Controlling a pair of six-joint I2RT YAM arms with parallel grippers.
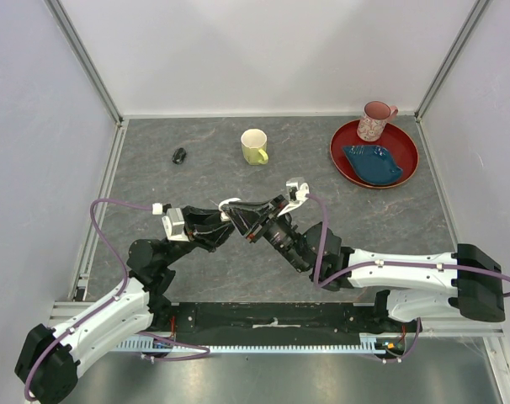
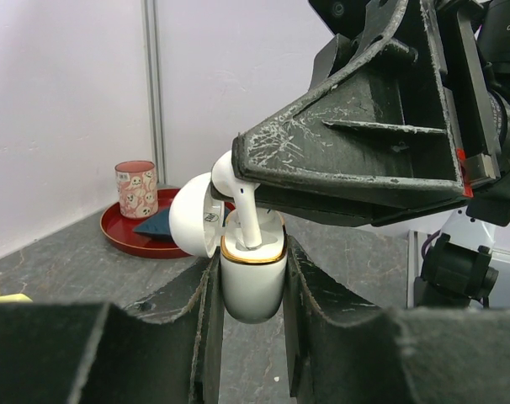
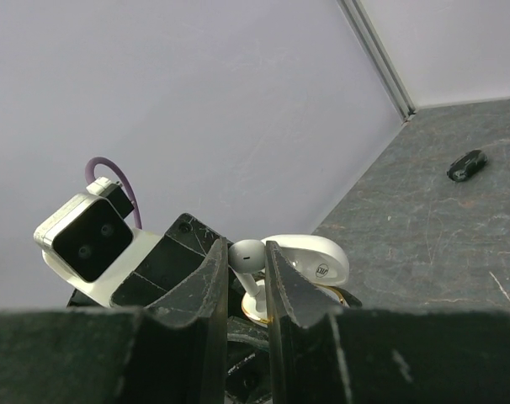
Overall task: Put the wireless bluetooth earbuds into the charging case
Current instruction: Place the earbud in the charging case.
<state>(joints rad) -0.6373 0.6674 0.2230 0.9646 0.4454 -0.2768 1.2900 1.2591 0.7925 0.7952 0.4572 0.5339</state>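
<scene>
Earbud (image 2: 247, 210), white, pinched by right gripper (image 3: 244, 252), stem in case (image 2: 253, 295) clamped by left gripper (image 2: 251, 257), mid-frame, open table (image 1: 390, 219) around; overhead shows small black object (image 1: 179, 156) upper left, left wrist doesn't.

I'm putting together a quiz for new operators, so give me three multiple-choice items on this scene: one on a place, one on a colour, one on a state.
1. The pink cup stands: A on bare table; B on the red plate; C on a shelf.
2. The charging case has a rim that is: A black; B blue; C gold.
3. The case's lid is: A open; B shut; C missing.
Answers: 1 B, the left wrist view shows it on the plate's far side. 2 C, a gold band rings the opening. 3 A, the lid is swung back while a white earbud enters stem first.
</scene>
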